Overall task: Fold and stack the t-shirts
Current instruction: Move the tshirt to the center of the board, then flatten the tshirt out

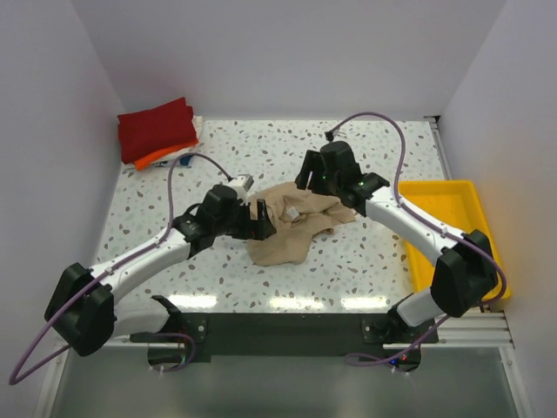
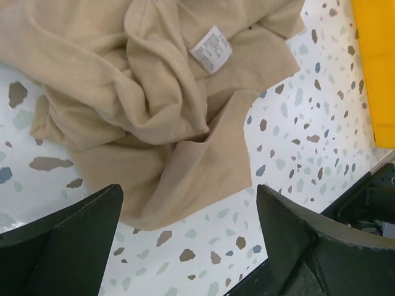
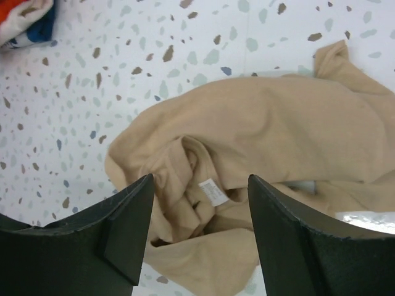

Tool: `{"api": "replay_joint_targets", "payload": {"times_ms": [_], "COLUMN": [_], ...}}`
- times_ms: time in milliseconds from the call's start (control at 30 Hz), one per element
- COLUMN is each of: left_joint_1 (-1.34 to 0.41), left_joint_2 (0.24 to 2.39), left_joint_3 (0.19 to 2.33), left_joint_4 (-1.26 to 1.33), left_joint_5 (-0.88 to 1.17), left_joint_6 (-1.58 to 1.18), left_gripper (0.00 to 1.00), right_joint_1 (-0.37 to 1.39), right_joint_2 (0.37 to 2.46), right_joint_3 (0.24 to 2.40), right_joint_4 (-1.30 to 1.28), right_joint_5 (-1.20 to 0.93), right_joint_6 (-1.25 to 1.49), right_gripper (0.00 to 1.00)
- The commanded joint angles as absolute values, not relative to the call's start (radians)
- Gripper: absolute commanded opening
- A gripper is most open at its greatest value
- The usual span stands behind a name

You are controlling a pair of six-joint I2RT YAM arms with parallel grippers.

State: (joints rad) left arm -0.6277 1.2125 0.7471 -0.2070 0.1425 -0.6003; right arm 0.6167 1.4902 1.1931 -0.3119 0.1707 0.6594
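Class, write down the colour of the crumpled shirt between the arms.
Plain tan; the shirt shows best in the left wrist view.

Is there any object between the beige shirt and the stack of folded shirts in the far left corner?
Nothing visible does. The shirt lies crumpled mid-table, the stack in the far left corner; only bare speckled tabletop lies between. The left arm's cable loops above that path near the stack.
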Motion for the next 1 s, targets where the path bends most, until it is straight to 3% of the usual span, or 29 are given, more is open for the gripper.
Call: {"api": "replay_joint_targets", "payload": {"times_ms": [0,200,567,667,733,900,967], "left_joint_1": [-0.653,-0.66,-0.663,-0.661,-0.663,-0.661,-0.663], "left_joint_2": [1.236,1.272,1.35,1.365,1.37,1.393,1.384], "left_joint_3": [0.7,0.618,0.551,0.546,0.54,0.54,0.541], "left_joint_4": [-0.12,-0.072,0.083,0.11,0.136,0.155,0.144], "left_joint_5": [0.14,0.114,0.104,0.12,0.127,0.149,0.143], "left_joint_6": [-0.637,-0.663,-0.684,-0.69,-0.698,-0.709,-0.71], "left_gripper": [0.94,0.91,0.81,0.71,0.59,0.19,0.05], "right_joint_1": [0.569,0.574,0.69,0.692,0.696,0.698,0.696], "right_joint_2": [1.543,1.666,1.762,1.776,1.784,1.815,1.819], "right_joint_3": [1.184,1.218,1.318,1.304,1.302,1.313,1.324], "right_joint_4": [-0.288,-0.218,-0.261,-0.258,-0.258,-0.262,-0.268], "right_joint_5": [0.016,-0.127,-0.077,-0.067,-0.071,-0.061,-0.044], "right_joint_6": [0.572,0.503,0.488,0.503,0.505,0.511,0.517], "right_gripper": [0.66,0.61,0.59,0.58,0.57,0.49,0.39]}}
